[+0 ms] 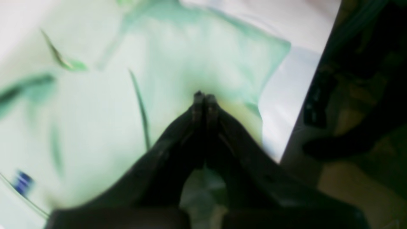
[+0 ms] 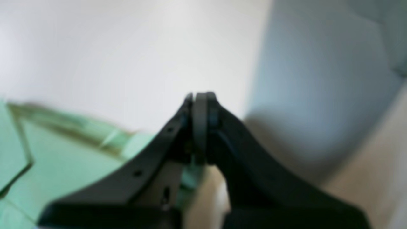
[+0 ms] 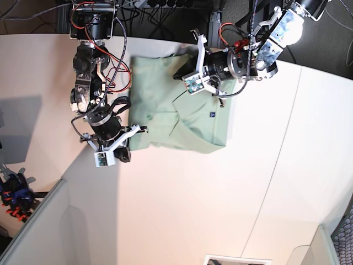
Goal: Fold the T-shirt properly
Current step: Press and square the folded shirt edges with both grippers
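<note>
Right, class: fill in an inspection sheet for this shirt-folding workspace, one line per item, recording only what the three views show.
Surface: pale table, bare apart from the shirt.
Job's things: mint-green T-shirt lying partly folded, collar and small dark blue tag showing.
Clutter: nothing seen on the table.
End effectors: left end effector shut, over the shirt; right end effector shut, at the shirt's edge; whether either pinches cloth is unclear.
Cables: red and black wires run along the right arm.
Surroundings: dark floor with cables beyond the table.
</note>
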{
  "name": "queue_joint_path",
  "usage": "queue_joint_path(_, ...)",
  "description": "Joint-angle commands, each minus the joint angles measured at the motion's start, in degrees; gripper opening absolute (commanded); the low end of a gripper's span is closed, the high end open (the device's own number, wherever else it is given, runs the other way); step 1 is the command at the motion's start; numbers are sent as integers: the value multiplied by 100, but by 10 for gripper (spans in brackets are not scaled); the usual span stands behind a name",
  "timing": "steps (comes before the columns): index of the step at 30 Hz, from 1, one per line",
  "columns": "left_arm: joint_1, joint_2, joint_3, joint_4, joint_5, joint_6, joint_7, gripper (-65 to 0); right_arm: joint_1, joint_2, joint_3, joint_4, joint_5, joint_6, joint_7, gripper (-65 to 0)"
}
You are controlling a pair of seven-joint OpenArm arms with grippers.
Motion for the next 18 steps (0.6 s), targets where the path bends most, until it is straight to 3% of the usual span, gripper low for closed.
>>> queue_joint_path(1,-68,-42,-59,70,-66,0,-22,-650,127,35,-144,94,-68,28,149,-650)
queue_joint_path(4,-68,-234,-219,70,-66,2,81,-650,122,74,-514,181,-385,28,153,-650)
queue_joint_path(9,-72,-726,-446,63,-66,2,52,-650,-129,527,-852,433,-380,31,131,-650)
queue_joint_path(13,-170,-1231,-444,50,98,2,-431,-650,-514,800,-861,737,-203,31,59,-650)
queue_joint_path(18,-859,-1362,-439,-297,168,31,-592,-650,-1152,918,-861,1244,138,31,-170,-650)
